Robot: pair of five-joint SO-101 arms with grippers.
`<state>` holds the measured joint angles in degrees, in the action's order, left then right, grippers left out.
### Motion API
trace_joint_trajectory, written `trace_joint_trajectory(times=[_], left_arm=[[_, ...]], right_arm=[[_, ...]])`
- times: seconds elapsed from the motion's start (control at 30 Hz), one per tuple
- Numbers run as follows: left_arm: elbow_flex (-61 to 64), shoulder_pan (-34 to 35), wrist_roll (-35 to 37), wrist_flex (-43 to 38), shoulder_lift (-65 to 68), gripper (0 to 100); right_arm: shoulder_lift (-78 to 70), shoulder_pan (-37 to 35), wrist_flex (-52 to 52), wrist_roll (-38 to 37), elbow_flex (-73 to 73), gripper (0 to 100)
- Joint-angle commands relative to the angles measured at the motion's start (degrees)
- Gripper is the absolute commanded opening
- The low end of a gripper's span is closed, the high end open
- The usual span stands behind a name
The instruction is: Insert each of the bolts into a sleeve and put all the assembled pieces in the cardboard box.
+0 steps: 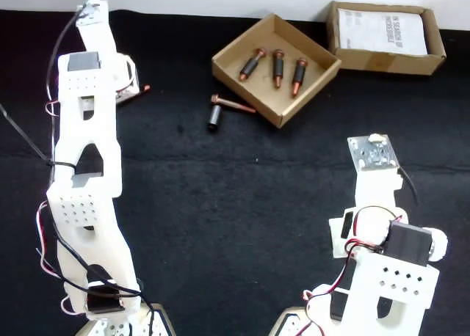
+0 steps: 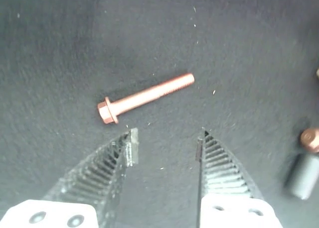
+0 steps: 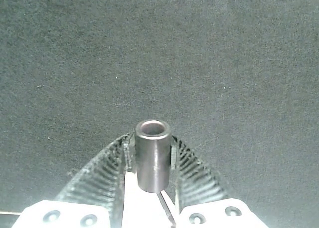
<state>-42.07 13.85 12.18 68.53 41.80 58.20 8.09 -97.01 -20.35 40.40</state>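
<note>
A copper bolt [image 2: 144,97] lies flat on the black mat just beyond my left gripper [image 2: 167,141], which is open and holds nothing. Its tip [image 1: 145,89] pokes out beside the left arm at the far left of the table. My right gripper [image 3: 152,147] is shut on a dark sleeve [image 3: 153,153], held upright with its bore open toward the camera. The right arm [image 1: 374,156] stands at the near right. The cardboard box [image 1: 228,66] at the back holds three bolt-and-sleeve pieces [image 1: 278,68]. In front of it lie another bolt [image 1: 233,104] and a sleeve [image 1: 214,117].
A second cardboard box [image 1: 433,57] with a printed sheet sits at the back right corner. The loose sleeve [image 2: 304,175] and a bolt head [image 2: 310,138] show at the edge of the left wrist view. Black mat covers the table.
</note>
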Motion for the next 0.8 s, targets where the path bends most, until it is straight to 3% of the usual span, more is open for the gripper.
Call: trace_joint_trajectory(times=[0.0, 0.07, 0.2, 0.57, 0.77], left_arm=[[-2.15, 0.31, 3.78, -1.05, -3.65, 21], [-2.07, 0.57, 0.26, -1.41, -3.65, 21], [-1.8, 0.75, -14.51, -2.11, -2.42, 21], [-1.8, -0.22, -47.3, -13.98, 7.43, 21], [-1.8, -1.36, -56.97, -13.8, 8.84, 21]], right_arm=[[0.66, -0.48, -0.22, 0.18, -1.01, 0.7], [0.66, -0.48, -0.22, 0.18, -1.01, 0.7], [0.66, -0.48, -0.31, 0.18, -1.01, 0.7], [0.75, -0.22, -1.8, 0.09, -1.1, 0.7], [0.57, -0.22, -2.68, -0.53, -3.47, 0.7]])
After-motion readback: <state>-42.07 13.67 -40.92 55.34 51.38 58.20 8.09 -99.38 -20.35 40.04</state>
